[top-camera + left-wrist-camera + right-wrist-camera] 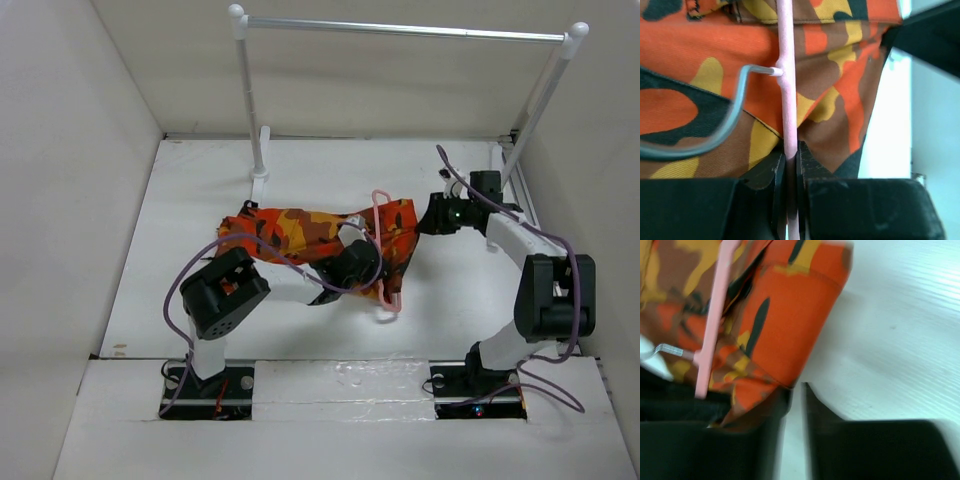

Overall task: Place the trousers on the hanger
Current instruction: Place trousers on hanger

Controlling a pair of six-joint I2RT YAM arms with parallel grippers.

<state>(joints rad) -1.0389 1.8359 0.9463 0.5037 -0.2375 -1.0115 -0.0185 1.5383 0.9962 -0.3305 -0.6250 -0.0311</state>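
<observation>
The camouflage trousers lie bunched on the table's middle. The pale pink hanger lies across their right end. My left gripper is shut on the hanger's pink bar, with the jaws clamped on it just below the grey metal hook, and the trousers lie behind. My right gripper is at the trousers' right edge. In the right wrist view its jaws stand a narrow gap apart with only table between them. The trousers drape against the left finger, and the hanger lies over them.
The white-posted rack with a silver rail stands at the back, with its left post and right post reaching down to the table. White walls close in the left, right and back sides. Purple cables loop off both arms.
</observation>
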